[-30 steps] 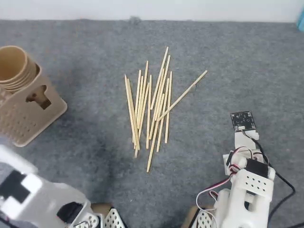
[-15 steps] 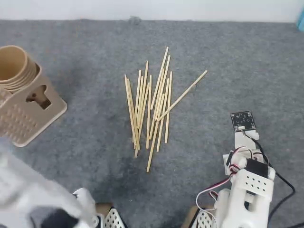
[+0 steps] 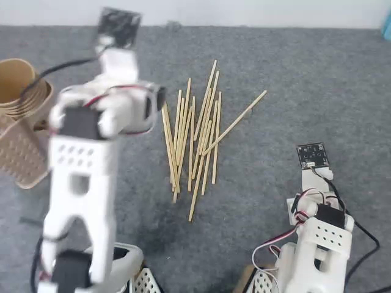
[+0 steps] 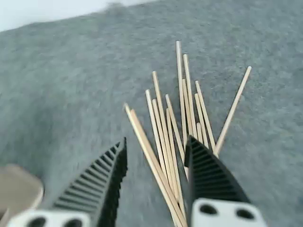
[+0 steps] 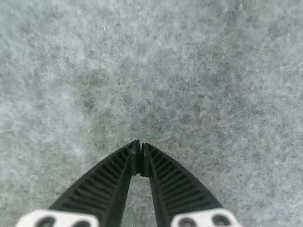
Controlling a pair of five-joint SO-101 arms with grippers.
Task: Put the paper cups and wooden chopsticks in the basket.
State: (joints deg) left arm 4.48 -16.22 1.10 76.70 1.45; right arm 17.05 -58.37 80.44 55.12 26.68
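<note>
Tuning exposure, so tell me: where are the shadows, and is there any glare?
High view: the left arm casts a soft dark patch on the carpet by the chopsticks; no glare. Right wrist view: even light, faint shade around the shut right gripper.

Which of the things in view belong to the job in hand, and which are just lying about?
For the job:
wooden chopsticks, in a loose pile
paper cups, stacked in the basket
basket

Just lying about:
grey mat under everything
blue object at the far corner, too cut off to identify
</note>
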